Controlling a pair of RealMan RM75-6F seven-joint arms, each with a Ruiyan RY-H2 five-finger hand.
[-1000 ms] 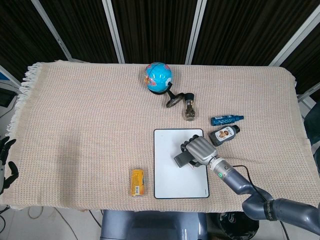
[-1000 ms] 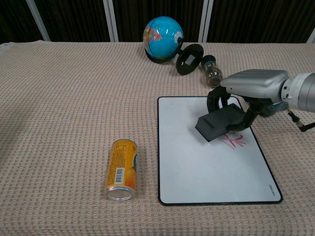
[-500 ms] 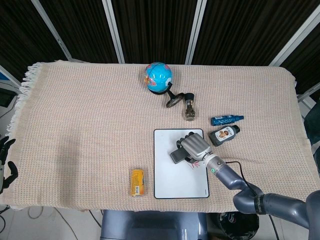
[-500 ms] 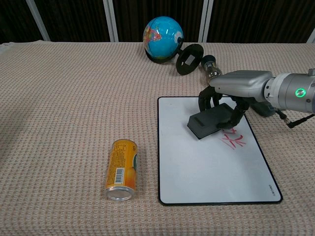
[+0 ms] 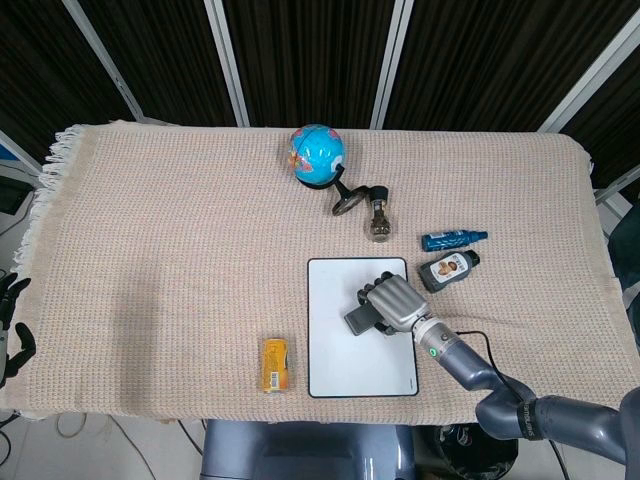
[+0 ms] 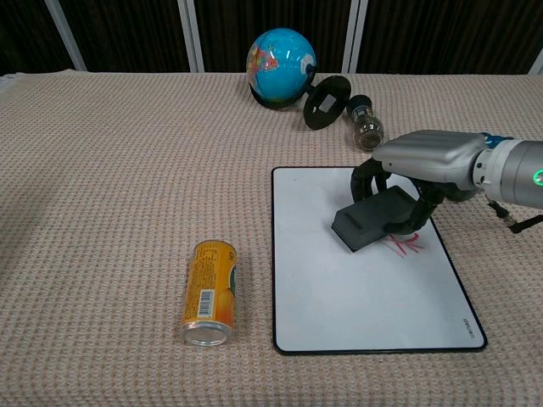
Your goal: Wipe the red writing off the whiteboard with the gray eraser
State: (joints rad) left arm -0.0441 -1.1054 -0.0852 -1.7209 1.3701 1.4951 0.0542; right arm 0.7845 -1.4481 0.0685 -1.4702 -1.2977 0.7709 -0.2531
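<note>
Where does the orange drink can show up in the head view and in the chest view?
Head view: the orange can lies near the bottom edge, left of the whiteboard.
Chest view: the orange can lies lower left of centre, again left of the whiteboard.
Shared landmark: the blue globe at the table's far side.

Tablecloth [image 6: 127,153]: rough woven beige fabric. Whiteboard [image 6: 339,297]: smooth, glossy. Eraser [image 6: 373,219]: matt dark gray. Right hand [image 6: 424,157]: brushed silver metal look (can [image 6: 209,290] shiny).
</note>
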